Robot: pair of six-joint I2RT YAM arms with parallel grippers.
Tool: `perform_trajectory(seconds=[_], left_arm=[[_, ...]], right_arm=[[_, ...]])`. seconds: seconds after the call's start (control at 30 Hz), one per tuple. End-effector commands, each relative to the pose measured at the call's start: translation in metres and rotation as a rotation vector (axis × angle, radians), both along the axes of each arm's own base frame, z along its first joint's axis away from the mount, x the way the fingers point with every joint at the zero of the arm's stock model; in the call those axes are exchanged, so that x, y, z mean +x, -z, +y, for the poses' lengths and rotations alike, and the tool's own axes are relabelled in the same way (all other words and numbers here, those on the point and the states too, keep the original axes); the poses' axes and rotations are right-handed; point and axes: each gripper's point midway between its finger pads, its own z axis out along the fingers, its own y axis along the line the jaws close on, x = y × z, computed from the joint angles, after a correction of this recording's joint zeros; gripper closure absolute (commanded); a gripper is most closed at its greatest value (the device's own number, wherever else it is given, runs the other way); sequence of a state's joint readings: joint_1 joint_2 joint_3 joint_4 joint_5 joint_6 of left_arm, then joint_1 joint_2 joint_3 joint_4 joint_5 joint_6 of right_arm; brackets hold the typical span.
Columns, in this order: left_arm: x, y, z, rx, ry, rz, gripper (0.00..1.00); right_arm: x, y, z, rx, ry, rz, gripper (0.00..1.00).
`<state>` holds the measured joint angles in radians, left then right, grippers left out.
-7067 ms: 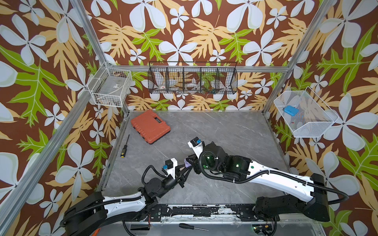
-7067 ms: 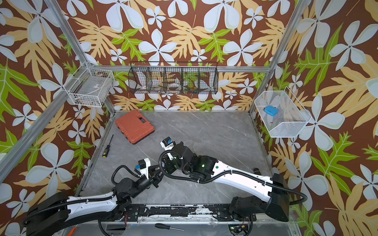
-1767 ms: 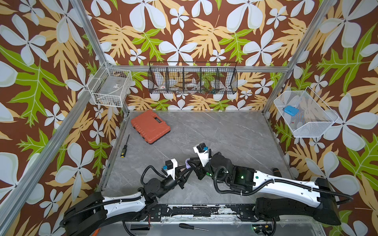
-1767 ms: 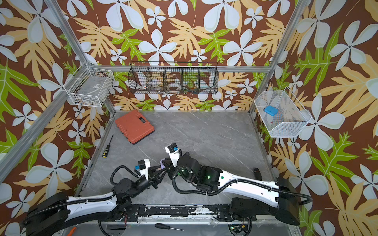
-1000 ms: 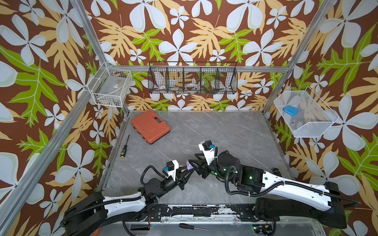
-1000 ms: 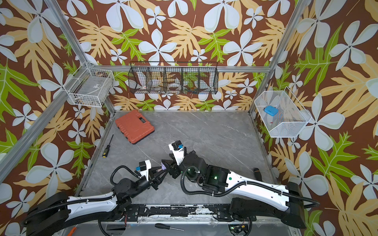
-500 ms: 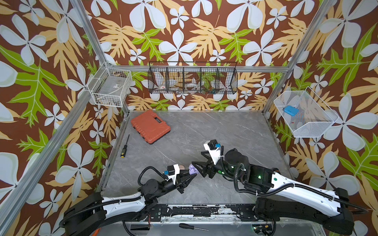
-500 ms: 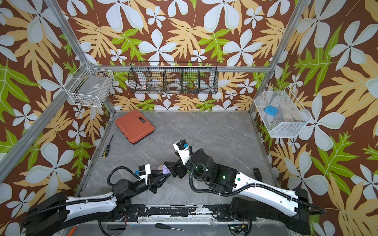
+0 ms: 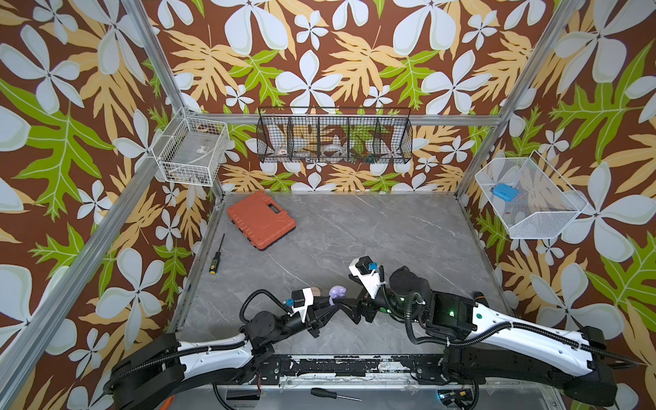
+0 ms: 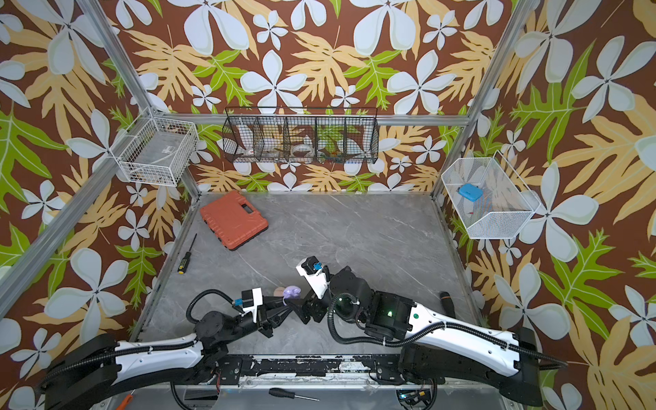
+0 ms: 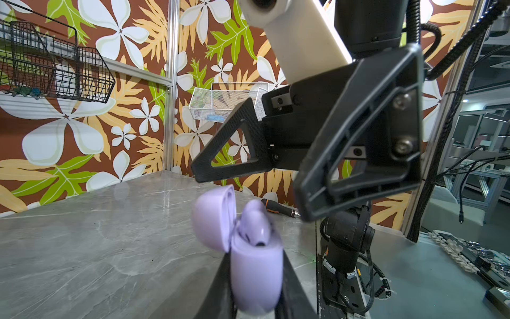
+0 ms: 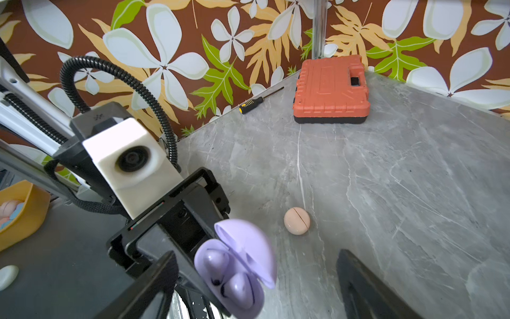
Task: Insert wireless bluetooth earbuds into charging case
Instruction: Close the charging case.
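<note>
My left gripper (image 9: 332, 302) is shut on a lavender charging case (image 9: 336, 291) and holds it above the table with its lid flipped open. In the right wrist view two lavender earbuds (image 12: 216, 261) sit side by side in the case (image 12: 237, 298). The left wrist view shows one earbud (image 11: 255, 223) poking out above the case body (image 11: 255, 273). My right gripper (image 9: 349, 307) hangs open just over the case, its fingers (image 11: 229, 163) clear of it. A closed pale pink case (image 12: 297, 221) lies on the table beside it.
An orange tool case (image 9: 261, 220) lies at the back left and a yellow-handled screwdriver (image 9: 216, 255) along the left wall. A black-handled tool (image 10: 445, 301) lies near the right edge. Wire baskets (image 9: 333, 140) hang on the walls. A yellow bin (image 12: 24, 215) stands off the table.
My right gripper has opened wide and drawn back to the right, off the lavender case. The left gripper keeps hold of the case and has shifted slightly toward the front.
</note>
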<state>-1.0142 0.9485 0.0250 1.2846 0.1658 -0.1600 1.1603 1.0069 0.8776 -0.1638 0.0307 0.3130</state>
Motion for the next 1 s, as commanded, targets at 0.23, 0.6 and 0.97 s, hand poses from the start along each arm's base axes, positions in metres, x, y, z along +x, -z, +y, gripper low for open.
perform_trajectory(seconds=[0.23, 0.6, 0.97], left_arm=[[-0.006, -0.012, 0.002, -0.039, 0.018, -0.036, 1.0], [-0.009, -0.009, 0.001, -0.028, 0.027, -0.044, 1.0], [-0.017, -0.015, 0.001, -0.046, 0.062, -0.06, 1.0]], right_arm=[[0.015, 0.007, -0.004, -0.048, 0.086, -0.022, 0.14], [0.006, -0.01, -0.005, 0.008, 0.049, -0.012, 0.13], [-0.018, -0.018, 0.006, 0.058, -0.093, 0.043, 0.11]])
